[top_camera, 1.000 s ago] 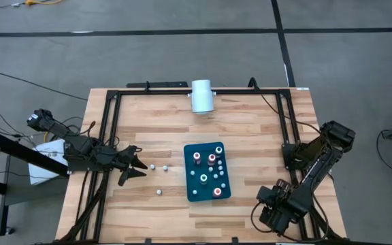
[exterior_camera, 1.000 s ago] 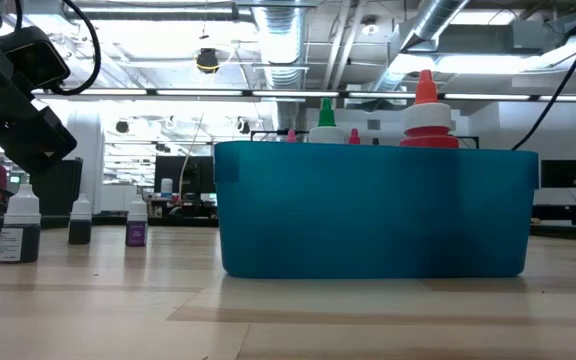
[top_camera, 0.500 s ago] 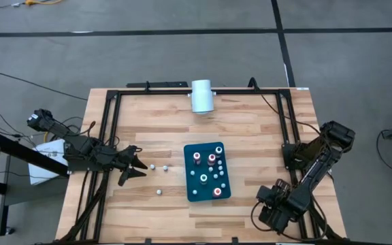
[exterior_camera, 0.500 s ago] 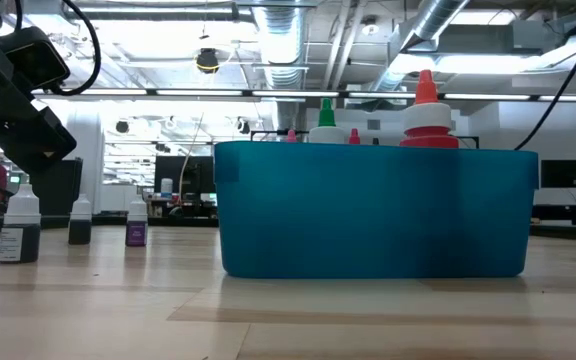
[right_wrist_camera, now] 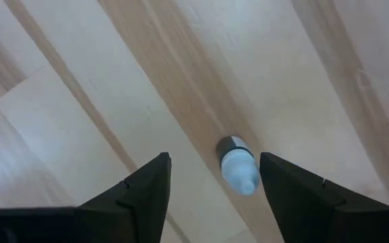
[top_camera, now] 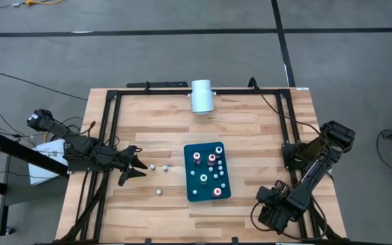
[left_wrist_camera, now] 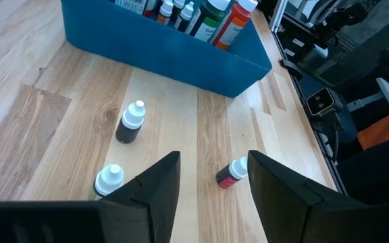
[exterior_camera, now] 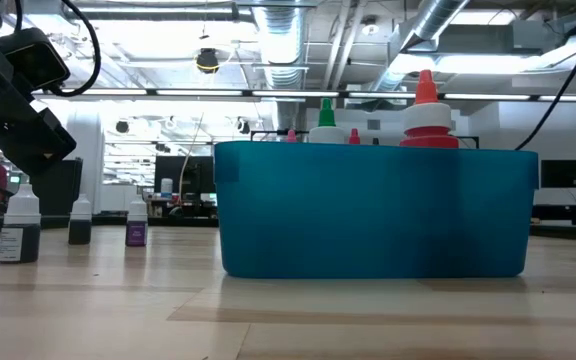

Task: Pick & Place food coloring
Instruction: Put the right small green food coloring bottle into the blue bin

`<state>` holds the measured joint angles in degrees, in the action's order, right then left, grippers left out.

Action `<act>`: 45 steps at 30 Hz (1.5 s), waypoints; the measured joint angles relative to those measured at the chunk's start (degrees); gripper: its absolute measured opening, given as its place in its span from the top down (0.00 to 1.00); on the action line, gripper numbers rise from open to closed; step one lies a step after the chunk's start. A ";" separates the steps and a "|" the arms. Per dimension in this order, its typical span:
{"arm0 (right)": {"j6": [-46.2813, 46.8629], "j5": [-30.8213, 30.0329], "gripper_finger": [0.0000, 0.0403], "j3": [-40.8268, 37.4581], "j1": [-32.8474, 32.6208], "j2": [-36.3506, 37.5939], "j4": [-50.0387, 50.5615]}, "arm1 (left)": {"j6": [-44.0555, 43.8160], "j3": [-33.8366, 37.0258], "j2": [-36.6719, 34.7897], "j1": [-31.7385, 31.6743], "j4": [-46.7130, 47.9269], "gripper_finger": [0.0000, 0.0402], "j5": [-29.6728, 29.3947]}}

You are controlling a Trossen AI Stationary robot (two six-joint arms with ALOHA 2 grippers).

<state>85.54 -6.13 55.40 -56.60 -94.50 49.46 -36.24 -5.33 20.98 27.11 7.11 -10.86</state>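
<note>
Hovering with fingers spread, left end effector (top_camera: 139, 167) beside three loose food coloring bottles (top_camera: 153, 166) on the desk (top_camera: 250, 129), more bottles in teal tray (top_camera: 190, 189), right end effector (right_wrist_camera: 211, 196) spread above one upright bottle (right_wrist_camera: 238, 165).

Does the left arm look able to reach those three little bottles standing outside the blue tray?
Probably yes. The left gripper hangs open just beside the three bottles, with bare table between, and the tray sits beyond them.
</note>
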 joint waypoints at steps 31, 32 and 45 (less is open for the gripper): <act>1.20 0.19 0.61 -3.04 0.11 0.00 -3.66 | 0.18 -0.01 0.01 0.00 -0.09 0.59 0.01; 1.20 0.19 0.62 -3.04 0.11 0.00 -3.70 | 0.16 -0.01 -0.01 0.00 -0.09 0.59 0.01; 1.01 0.28 0.80 -3.04 0.11 0.00 -3.46 | -0.04 0.00 0.00 0.01 -0.09 0.59 -0.01</act>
<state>86.54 -5.85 52.36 -56.49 -94.50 46.00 -36.28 -5.34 20.98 27.13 7.03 -10.87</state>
